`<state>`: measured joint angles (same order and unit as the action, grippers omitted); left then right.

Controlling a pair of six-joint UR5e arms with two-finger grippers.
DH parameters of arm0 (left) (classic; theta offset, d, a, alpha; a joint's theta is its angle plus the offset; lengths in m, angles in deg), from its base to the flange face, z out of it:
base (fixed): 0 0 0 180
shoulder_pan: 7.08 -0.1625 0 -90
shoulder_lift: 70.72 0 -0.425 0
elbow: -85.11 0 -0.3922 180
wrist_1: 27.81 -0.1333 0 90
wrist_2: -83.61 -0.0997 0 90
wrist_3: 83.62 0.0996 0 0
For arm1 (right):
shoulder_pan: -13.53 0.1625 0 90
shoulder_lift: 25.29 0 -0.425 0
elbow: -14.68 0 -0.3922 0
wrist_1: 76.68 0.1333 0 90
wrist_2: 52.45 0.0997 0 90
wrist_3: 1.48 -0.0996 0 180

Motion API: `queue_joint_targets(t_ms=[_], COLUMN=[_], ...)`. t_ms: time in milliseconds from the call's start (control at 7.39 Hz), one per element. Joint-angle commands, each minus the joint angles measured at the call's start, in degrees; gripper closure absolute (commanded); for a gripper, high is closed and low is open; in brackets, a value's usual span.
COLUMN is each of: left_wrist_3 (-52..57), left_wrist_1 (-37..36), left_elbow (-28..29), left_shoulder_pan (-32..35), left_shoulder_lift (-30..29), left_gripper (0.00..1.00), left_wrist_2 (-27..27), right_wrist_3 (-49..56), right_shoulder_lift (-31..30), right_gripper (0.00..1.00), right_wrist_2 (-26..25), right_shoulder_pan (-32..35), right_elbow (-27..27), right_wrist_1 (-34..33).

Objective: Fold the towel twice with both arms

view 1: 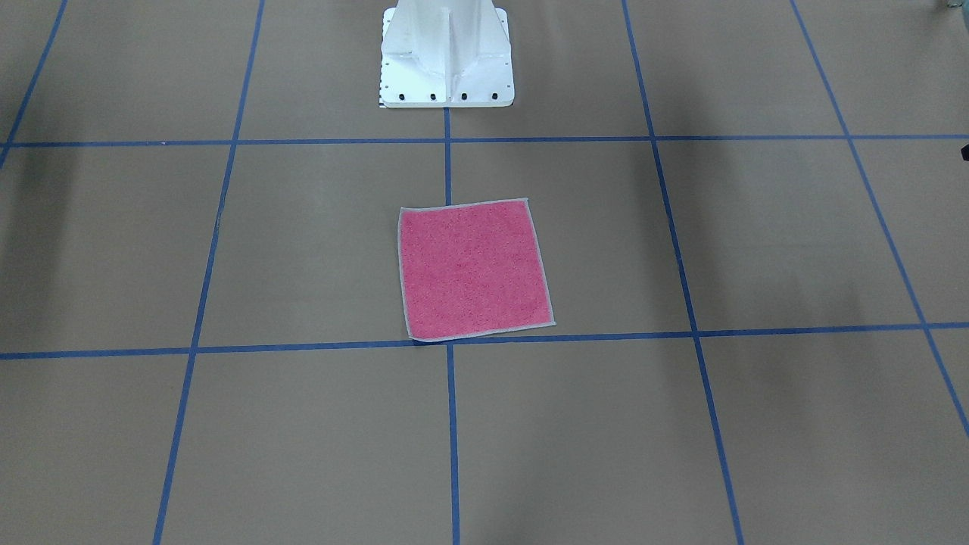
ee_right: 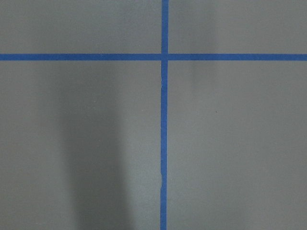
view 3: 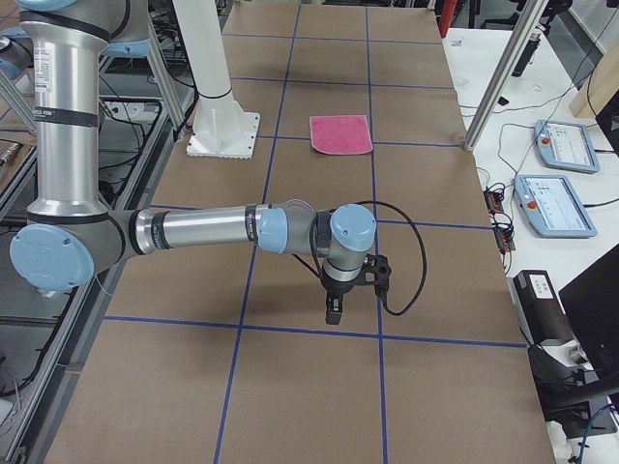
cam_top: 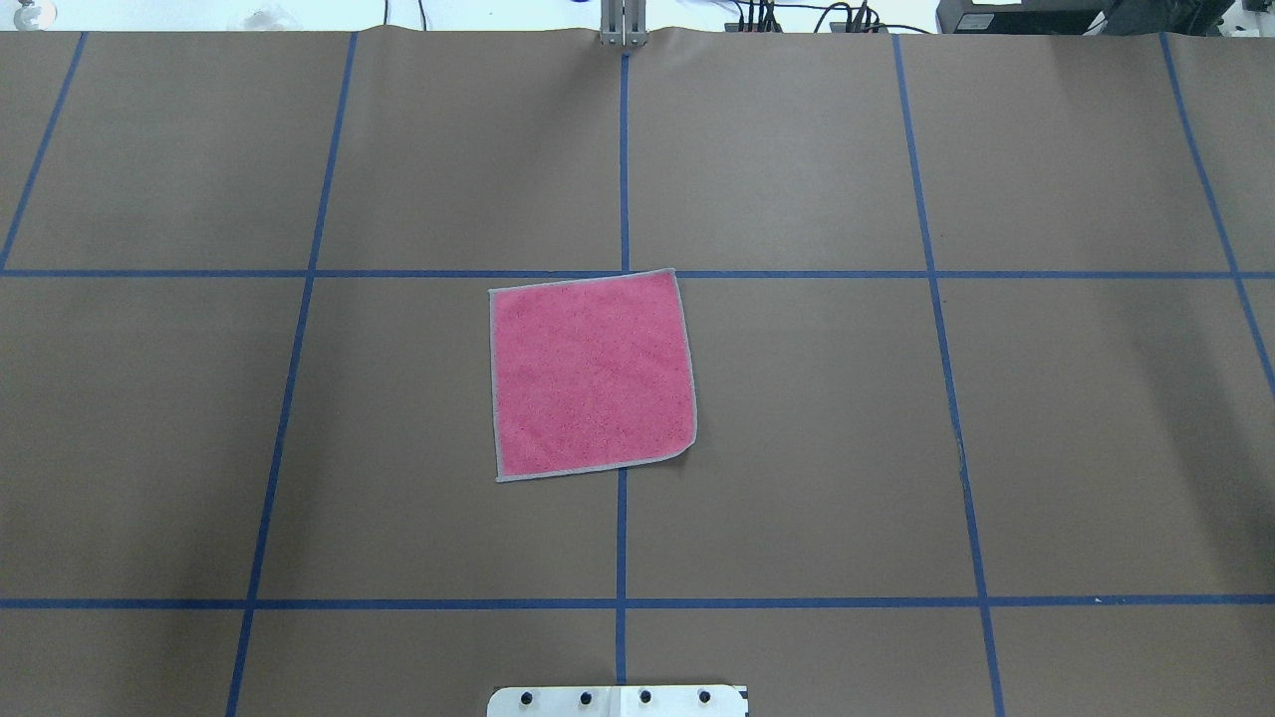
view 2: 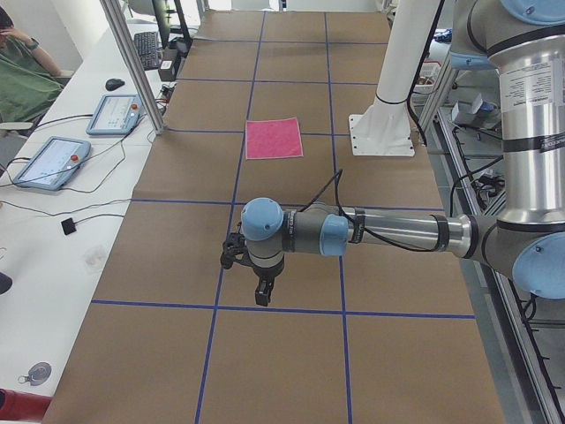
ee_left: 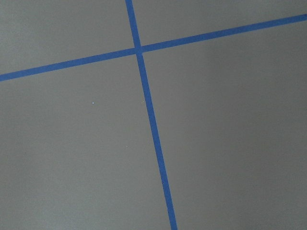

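**Nearest, left arm (view 2: 397, 231) and right arm (view 3: 193, 232) reach over the table ends; towel (cam_top: 590, 376) lies flat between them**

From the table's left end, the left arm fills the frame's right edge. Its upper part is cut off, and its forearm stretches level over the brown paper-covered table (cam_top: 817, 448). From the opposite end, the right arm shows the same pose. Neither arm appears in the overhead or front-facing views. Those two views show mainly the table, the white pedestal base (view 1: 447, 68) and the towel.

The towel is unfolded, pink face up, with its light grey edge showing all round. It sits in front of the pedestal base, turned slightly, across the central blue tape line (cam_top: 622, 159). Its far edge touches a cross line. From overhead, the near corner on the robot's right looks rounded.

The left gripper (view 2: 263, 296) points down at the paper, well apart from the towel. It is small, dark and seen from the side only, so I cannot tell whether its fingers are spread or pressed together. The same holds for the right gripper. Both wrist cameras show no fingers, only brown paper and crossing tape.

A side bench in the left-end view holds two tablets (view 2: 51, 162), with a seated person (view 2: 22, 75) partly cut off.
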<state>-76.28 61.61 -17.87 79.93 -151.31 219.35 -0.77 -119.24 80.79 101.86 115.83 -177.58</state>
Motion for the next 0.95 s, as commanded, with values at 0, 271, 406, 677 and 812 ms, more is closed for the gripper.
queue_joint_targets(t_ms=[0, 271, 406, 677, 812], left_wrist_3=[0.1, 0.0, -0.2, -0.6, -4.4], left_wrist_1=[0.0, 0.0, 0.0, 0.0, -0.1], left_elbow=[0.2, 0.5, 1.0, 1.3, 2.1], left_shoulder_pan=[0.0, 0.0, 0.1, 0.4, 0.4], left_shoulder_lift=[0.0, 0.0, -0.2, -1.7, -5.3], left_gripper=[0.0, 0.0, 0.0, 0.0, 0.0], left_wrist_2=[-0.2, -0.1, -0.1, -0.2, -0.2], right_wrist_3=[0.0, 0.0, 0.0, -0.1, -0.3], right_shoulder_lift=[0.0, 0.3, 0.3, 2.4, 4.9], right_gripper=[0.0, 0.0, 0.0, 0.0, 0.0], right_wrist_2=[0.0, 0.0, 0.0, 0.0, -0.1], right_shoulder_pan=[0.0, 0.0, 0.0, 0.0, -0.1], right_elbow=[0.1, 0.0, 0.0, 0.1, -0.3], right_wrist_1=[0.0, 0.0, 0.0, -0.2, -0.7])
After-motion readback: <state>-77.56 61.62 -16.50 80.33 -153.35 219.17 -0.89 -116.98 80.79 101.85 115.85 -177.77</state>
